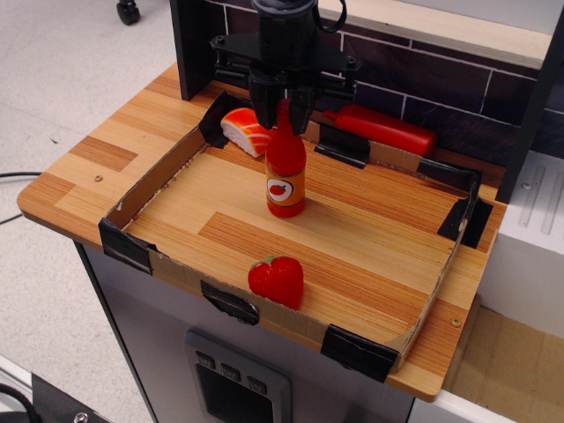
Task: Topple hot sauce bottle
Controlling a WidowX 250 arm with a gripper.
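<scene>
The hot sauce bottle [285, 176] stands upright in the back middle of the wooden tray [152, 181]. It is glossy red with an orange label and a round emblem. My black gripper [282, 112] hangs straight above it. Its two fingers are drawn in against the red cap and neck, one on each side, so the jaws are shut on the bottle's top. The bottle's base rests flat on the tray floor.
A salmon sushi toy [245, 129] lies just left of the gripper at the tray's back wall. A plain dark-red bottle [388, 129] lies behind the tray to the right. A red strawberry toy [277, 280] sits at the front wall. A brick wall rises behind.
</scene>
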